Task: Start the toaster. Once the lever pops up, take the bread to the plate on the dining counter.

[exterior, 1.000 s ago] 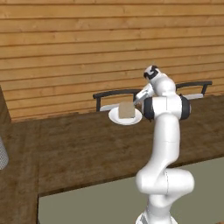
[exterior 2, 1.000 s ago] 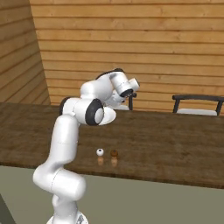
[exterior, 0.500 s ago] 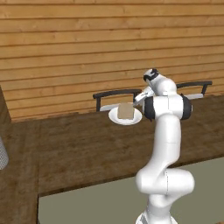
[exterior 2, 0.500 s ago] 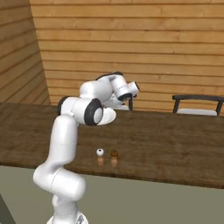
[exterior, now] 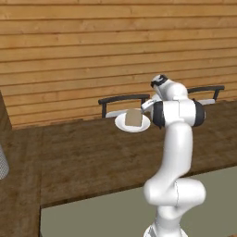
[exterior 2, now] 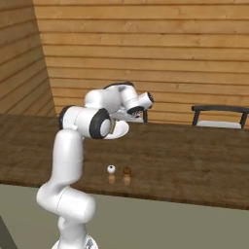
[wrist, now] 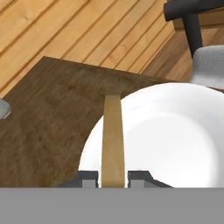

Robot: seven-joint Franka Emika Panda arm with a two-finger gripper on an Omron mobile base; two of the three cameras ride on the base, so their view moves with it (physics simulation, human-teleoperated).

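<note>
Now placing: gripper [wrist: 113, 175] pinches bread [wrist: 113, 135] edge-on over plate [wrist: 175, 135] at far worktop [wrist: 52, 109]; next, lower and release.

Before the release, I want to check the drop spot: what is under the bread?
The bread, held on edge in the shut jaws, hangs over the white plate on the dining counter. The strip of plate right below the slice is covered by it.

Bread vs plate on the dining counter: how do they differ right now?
The thin square brown bread slice is held on edge between the end effector fingers; the round white plate lies flat on the dark wood dining counter. Bread is smaller, plate wider. Both sit at the same spot.
</note>
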